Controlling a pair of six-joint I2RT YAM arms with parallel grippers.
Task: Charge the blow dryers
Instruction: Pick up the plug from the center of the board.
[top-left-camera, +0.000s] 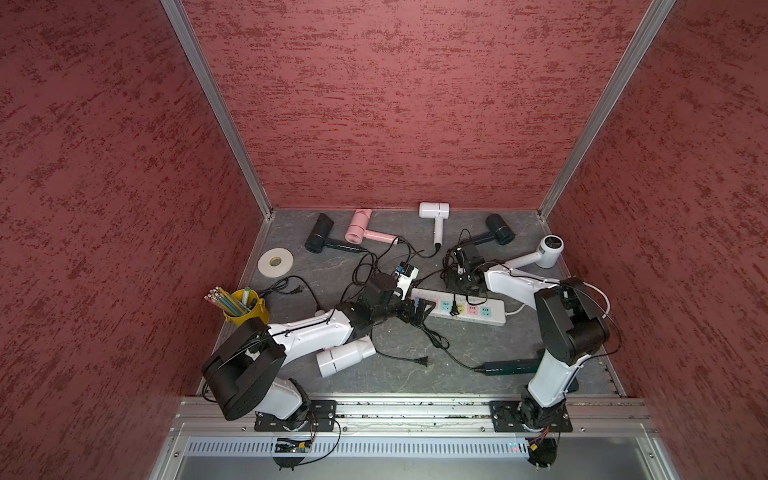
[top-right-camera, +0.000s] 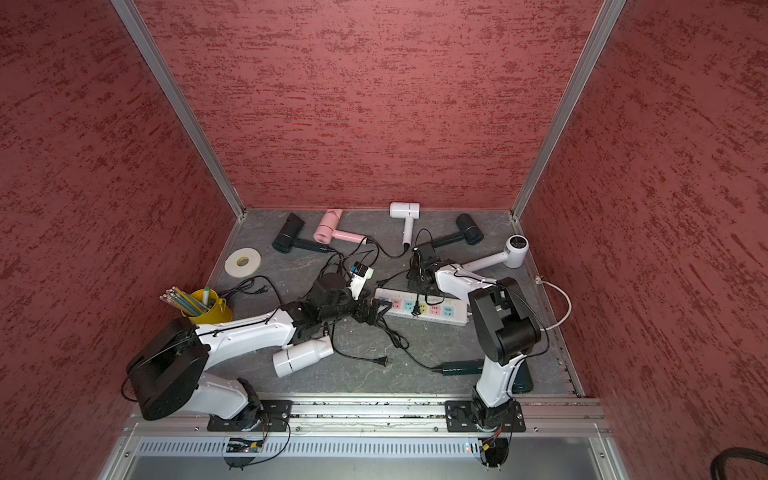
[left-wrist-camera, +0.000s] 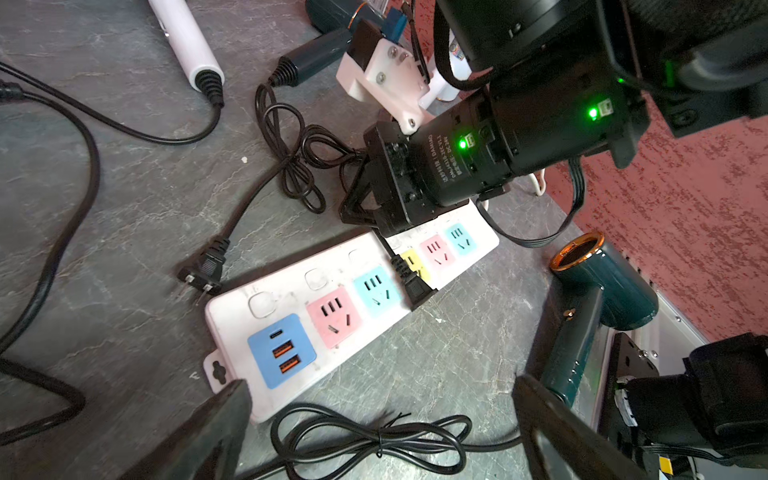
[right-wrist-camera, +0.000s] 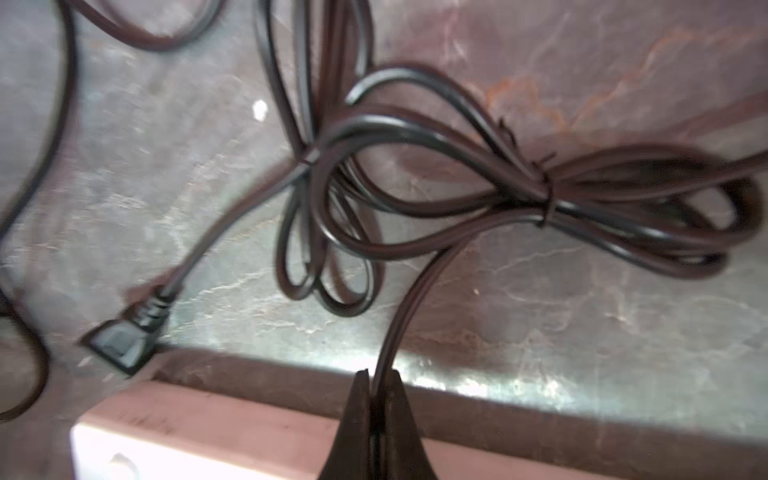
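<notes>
Several blow dryers lie on the grey floor: black (top-left-camera: 320, 239), pink (top-left-camera: 361, 228), white (top-left-camera: 434, 214) and black (top-left-camera: 498, 230) along the back, white (top-left-camera: 548, 249) at the right, white (top-left-camera: 345, 357) under my left arm, dark green (top-left-camera: 511, 368) at the front right. My right gripper (right-wrist-camera: 377, 380) is shut on a thin black cord (right-wrist-camera: 415, 291) just behind the power strip (top-left-camera: 494, 318); the cord runs to a tied bundle (right-wrist-camera: 540, 199). My left gripper (left-wrist-camera: 382, 428) stands open over a coiled cord (left-wrist-camera: 374, 440) at the strip's USB end (left-wrist-camera: 232, 307).
One black plug (left-wrist-camera: 411, 282) sits at the strip's yellow socket. Loose plugs lie behind the strip (left-wrist-camera: 205, 270) and in front of it (top-left-camera: 422, 360). A tape roll (top-left-camera: 275, 262) and a yellow pencil cup (top-left-camera: 245, 307) stand at the left. Red walls enclose the floor.
</notes>
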